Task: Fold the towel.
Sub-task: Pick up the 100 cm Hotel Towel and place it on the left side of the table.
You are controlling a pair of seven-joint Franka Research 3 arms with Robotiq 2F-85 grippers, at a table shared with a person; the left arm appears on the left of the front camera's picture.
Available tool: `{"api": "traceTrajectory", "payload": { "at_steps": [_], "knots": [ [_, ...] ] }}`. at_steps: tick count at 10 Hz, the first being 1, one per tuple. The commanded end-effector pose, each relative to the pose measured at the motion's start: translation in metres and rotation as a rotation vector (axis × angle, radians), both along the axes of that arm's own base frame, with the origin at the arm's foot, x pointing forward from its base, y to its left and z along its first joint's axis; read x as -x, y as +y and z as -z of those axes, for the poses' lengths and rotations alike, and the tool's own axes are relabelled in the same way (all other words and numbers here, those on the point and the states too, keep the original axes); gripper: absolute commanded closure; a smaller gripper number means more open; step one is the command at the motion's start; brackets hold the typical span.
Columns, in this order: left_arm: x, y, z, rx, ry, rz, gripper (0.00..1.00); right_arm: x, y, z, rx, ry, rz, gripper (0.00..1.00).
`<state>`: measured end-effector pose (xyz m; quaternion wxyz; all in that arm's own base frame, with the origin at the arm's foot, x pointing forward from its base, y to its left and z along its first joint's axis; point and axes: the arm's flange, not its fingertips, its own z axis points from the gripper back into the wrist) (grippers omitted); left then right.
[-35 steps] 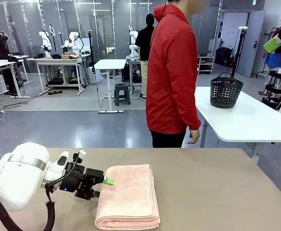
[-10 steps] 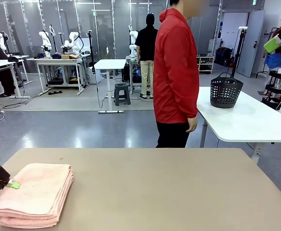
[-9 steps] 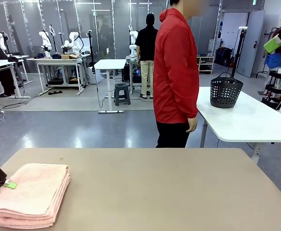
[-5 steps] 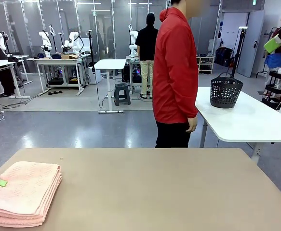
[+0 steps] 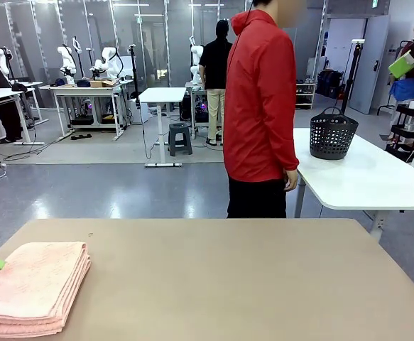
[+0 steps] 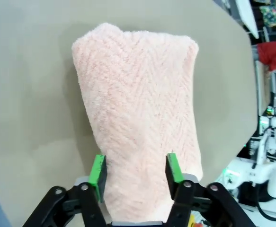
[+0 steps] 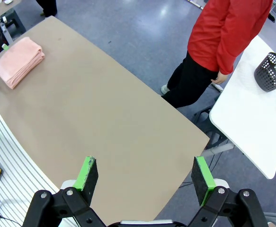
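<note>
Towel (image 5: 30, 285) folded into a thick stack at the surface's (image 5: 228, 284) left edge. Left pincer (image 6: 136, 171) at moderate width, pads astride the near end, apparently gripping nothing. Right pincer (image 7: 145, 180) wide, empty, high above. Best now: draw straight back and level, without snagging or skewing the layers. Front view: stacked layers edge-on, person (image 5: 260, 114) turned away. Left wrist view: herringbone top and pad gap. Right wrist view: whole surface, towel in a far corner.

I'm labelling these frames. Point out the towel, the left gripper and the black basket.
towel (image 5: 33, 284): front view, middle of the folded top layer.
left gripper (image 6: 135, 171): left wrist view, midway between the green fingertips, jaws apart over the towel's near end.
black basket (image 5: 332, 135): front view, its mesh side wall.
</note>
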<state>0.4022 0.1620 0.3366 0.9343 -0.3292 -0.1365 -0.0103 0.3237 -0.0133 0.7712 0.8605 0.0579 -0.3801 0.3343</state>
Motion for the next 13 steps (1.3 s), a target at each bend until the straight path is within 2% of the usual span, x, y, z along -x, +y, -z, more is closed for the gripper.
{"api": "traceTrajectory", "payload": {
  "at_steps": [1,2,3,6,7,13],
  "knots": [
    [0.017,-0.005,-0.022,-0.105,0.023,-0.032,0.0,0.0,0.0,-0.001,-0.007,-0.001,0.016,0.0],
    [0.023,-0.006,-0.033,-0.134,0.007,-0.033,0.08,0.0,0.0,-0.001,-0.007,-0.001,0.016,0.0],
    [0.03,-0.01,-0.047,-0.167,-0.017,-0.024,0.0,0.0,0.0,-0.001,-0.007,-0.001,0.016,0.0],
    [0.045,-0.03,-0.076,-0.229,-0.022,0.002,0.0,0.0,0.0,-0.001,-0.007,-0.001,0.016,0.0],
    [0.032,-0.009,-0.063,-0.177,-0.033,-0.01,0.0,0.0,0.0,-0.001,-0.007,-0.001,0.016,0.0],
    [0.032,-0.009,-0.063,-0.177,-0.033,-0.01,0.0,0.0,0.0,-0.001,-0.007,-0.001,0.016,0.0]
  ]
}}
